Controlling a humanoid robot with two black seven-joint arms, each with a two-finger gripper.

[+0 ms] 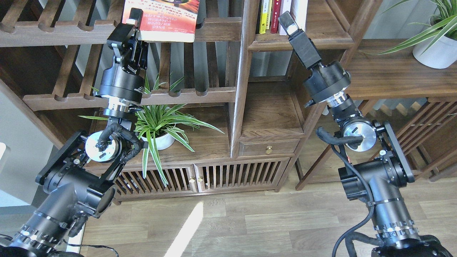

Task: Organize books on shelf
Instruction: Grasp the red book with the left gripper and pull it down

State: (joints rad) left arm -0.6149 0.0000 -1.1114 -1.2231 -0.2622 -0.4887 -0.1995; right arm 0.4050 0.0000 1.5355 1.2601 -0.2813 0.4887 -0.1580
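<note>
Books on a walnut bookcase, two grippers raised.
Upright books (pixel 275 16) stand on the shelf (pixel 321 40); right gripper (pixel 287 19), state unclear, is in front of them. Left gripper (pixel 132 19) clamps the red-orange book (pixel 166 16) on the slatted rack (pixel 214 30).

Just the one view here, shot from the robot's own head, facing forward and tilted down at the dark walnut bookcase (pixel 242 107). Sits high enough to catch plank floor (pixel 250 221) along the bottom and only the lower slice of the books (pixel 275 16) at the top edge, so cropped up there. Pretty close in: both arms fill the lower corners, left arm (pixel 71 185) coming in bottom left, right arm (pixel 378 185) bottom right, each reaching up and away toward the bookcase. Side table (pixel 392 71) with a potted plant (pixel 433 46) pokes in at the right edge. No second view, so nothing shared.
</note>
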